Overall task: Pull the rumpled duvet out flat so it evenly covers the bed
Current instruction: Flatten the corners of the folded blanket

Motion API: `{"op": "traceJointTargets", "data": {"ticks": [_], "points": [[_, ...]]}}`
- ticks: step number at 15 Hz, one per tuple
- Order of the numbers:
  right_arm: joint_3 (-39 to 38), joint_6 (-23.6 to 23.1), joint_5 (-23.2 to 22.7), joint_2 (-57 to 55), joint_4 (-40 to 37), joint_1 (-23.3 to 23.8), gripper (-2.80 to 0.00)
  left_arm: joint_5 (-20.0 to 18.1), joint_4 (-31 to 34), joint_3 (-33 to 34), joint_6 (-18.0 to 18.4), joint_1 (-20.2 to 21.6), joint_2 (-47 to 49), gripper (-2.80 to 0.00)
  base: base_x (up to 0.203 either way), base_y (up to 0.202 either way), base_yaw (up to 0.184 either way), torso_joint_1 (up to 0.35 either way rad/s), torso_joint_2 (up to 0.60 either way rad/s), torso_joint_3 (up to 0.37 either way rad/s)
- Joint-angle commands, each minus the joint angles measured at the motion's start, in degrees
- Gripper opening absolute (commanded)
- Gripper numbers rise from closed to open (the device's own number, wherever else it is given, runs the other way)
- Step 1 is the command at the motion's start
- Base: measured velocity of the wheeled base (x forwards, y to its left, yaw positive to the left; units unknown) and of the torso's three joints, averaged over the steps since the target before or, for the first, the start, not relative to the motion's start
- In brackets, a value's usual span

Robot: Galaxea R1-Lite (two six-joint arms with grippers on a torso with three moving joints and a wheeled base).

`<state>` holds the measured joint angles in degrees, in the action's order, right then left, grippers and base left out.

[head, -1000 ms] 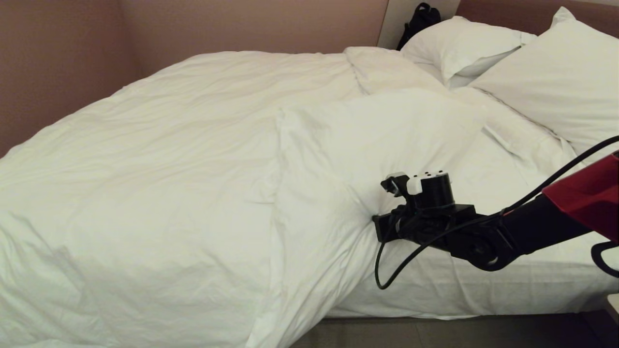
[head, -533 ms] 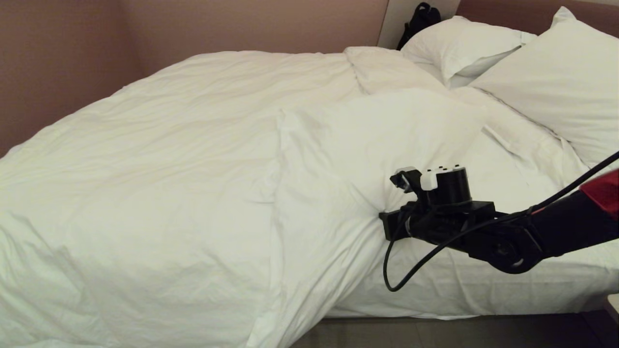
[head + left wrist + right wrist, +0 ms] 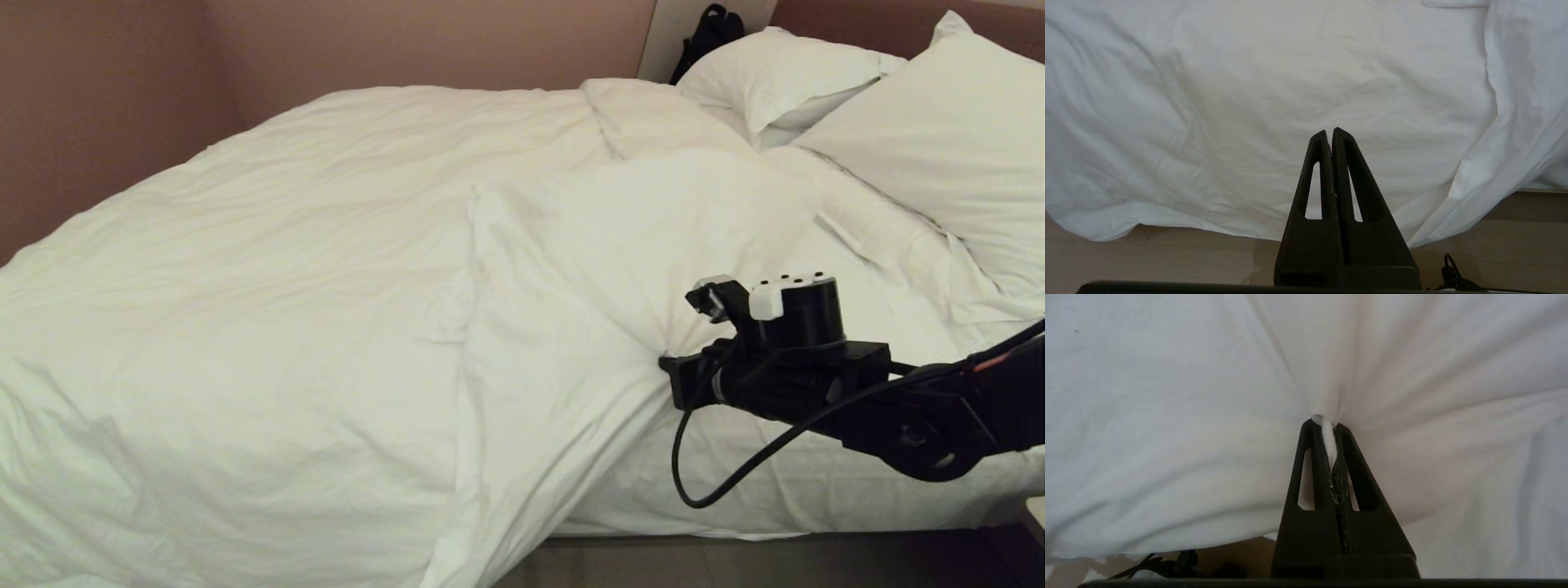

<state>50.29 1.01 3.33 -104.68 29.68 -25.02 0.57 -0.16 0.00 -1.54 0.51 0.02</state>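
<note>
Two pillows [image 3: 922, 122] lie beyond the rumpled duvet [image 3: 326, 269] on the bed [image 3: 816, 490]. The right gripper [image 3: 1329, 428] pinches a duvet fold; the left gripper [image 3: 1329, 132] hangs with fingers pressed together, empty.

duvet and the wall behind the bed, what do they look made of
The duvet looks like a matte woven cotton-type cover over soft filling: fine creases, puffy folds, and it bunches where the right gripper pinches it. The wall looks like a smooth, dull brownish-pink surface, painted or covered; which one cannot be told.

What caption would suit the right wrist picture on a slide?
Right gripper, jaws shut, pinching a fold of the white duvet.
</note>
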Motion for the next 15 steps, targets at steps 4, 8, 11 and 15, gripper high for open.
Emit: {"op": "traceJointTargets", "data": {"ticks": [4, 8, 11, 15], "points": [[-7.0, 0.1, 0.9, 4.5, 0.6, 0.3, -2.8, 0.0, 0.0, 0.0, 0.0, 0.0, 0.0, -2.8, 0.0, 0.0, 0.0, 0.0, 0.0, 0.0], [-11.3, 0.2, 0.9, 4.9, 0.6, 0.2, -2.8, 0.0, 0.0, 0.0, 0.0, 0.0, 0.0, -2.8, 0.0, 0.0, 0.0, 0.0, 0.0, 0.0], [-11.7, 0.1, 0.9, 4.1, 0.7, 0.2, -2.8, 0.0, 0.0, 0.0, 0.0, 0.0, 0.0, -2.8, 0.0, 0.0, 0.0, 0.0, 0.0, 0.0], [-11.4, 0.1, 0.9, 2.7, 0.7, 0.2, -2.8, 0.0, 0.0, 0.0, 0.0, 0.0, 0.0, -2.8, 0.0, 0.0, 0.0, 0.0, 0.0, 0.0]]}}
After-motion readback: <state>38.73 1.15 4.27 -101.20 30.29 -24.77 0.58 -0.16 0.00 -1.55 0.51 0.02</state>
